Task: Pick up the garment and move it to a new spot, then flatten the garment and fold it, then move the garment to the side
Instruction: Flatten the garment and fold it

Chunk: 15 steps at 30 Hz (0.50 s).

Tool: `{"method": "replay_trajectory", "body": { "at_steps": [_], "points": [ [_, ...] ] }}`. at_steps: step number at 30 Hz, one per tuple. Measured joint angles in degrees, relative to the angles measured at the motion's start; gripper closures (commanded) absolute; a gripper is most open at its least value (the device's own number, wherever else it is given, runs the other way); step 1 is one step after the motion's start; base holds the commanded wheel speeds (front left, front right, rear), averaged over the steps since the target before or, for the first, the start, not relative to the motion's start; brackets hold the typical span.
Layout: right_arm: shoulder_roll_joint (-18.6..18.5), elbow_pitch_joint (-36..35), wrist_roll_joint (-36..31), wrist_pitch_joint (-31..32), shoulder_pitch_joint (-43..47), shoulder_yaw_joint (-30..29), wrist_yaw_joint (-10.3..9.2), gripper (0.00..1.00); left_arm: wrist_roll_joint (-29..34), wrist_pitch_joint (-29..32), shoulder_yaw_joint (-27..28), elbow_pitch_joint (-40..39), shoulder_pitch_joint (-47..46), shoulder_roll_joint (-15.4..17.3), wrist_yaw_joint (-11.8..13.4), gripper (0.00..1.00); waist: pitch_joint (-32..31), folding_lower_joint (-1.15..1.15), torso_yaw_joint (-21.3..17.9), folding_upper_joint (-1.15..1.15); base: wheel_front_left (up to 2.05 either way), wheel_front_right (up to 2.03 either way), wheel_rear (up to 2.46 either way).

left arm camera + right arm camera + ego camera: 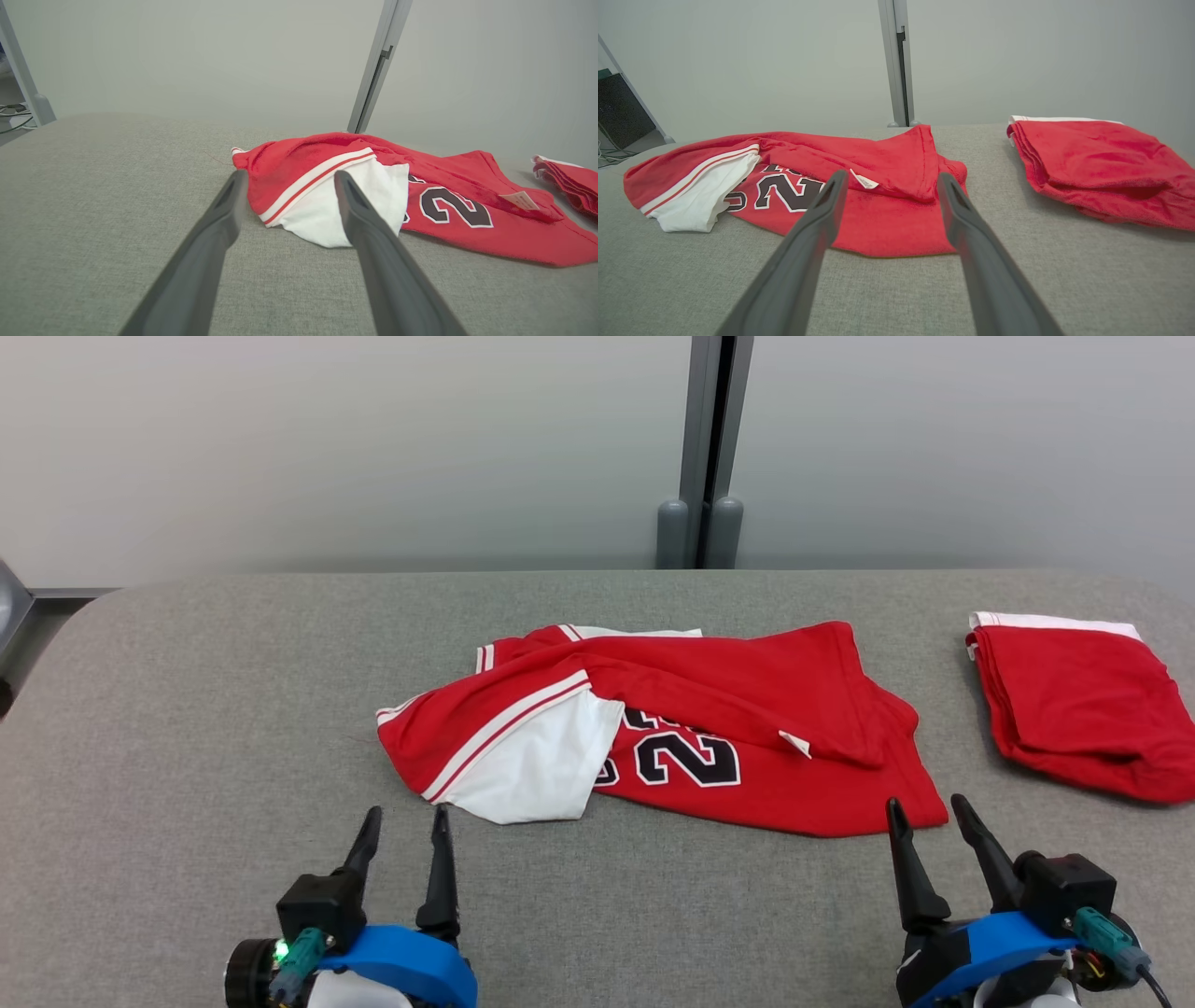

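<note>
Surface: a table covered in grey woven fabric, with rounded far corners.

Item one: a red jersey lies crumpled near the middle. Its upper layer is folded over diagonally and partly covers black numerals outlined in white. A white panel with red-and-white striped trim is turned out at its left end. A small white label shows at a fold.

Item two: a folded red garment, white-edged along its far side, lies well apart to the right.

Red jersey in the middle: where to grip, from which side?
Grip the red jersey likely by its near edge, from the robot's side: right hand on the flat hem corner, left hand on the raised white fold; both lie ahead of open hands.
</note>
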Motion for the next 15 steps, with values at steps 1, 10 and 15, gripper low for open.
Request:
{"method": "replay_trajectory", "body": {
  "at_steps": [1,10,15],
  "points": [
    [-0.01,-0.02,0.0,-0.01,-0.02,0.02,0.0,0.0,0.27,0.02,-0.7,0.37,-0.19,-0.02,-0.4,0.0,0.23,0.0,-0.08,0.0,0.0,0.0,0.0],
    [-0.01,-0.07,-0.25,-0.02,-2.11,0.38,0.0,0.0,4.63,3.68,-8.32,6.84,-7.73,-2.16,-4.2,0.0,3.94,0.01,-1.85,0.0,0.0,0.0,0.0],
    [0.0,-0.38,-0.37,0.02,-3.62,1.23,0.0,0.0,5.8,4.49,-10.65,14.63,-13.25,-4.25,-4.59,0.0,6.82,0.01,-3.7,0.01,0.0,0.0,0.0]
  ]
}}
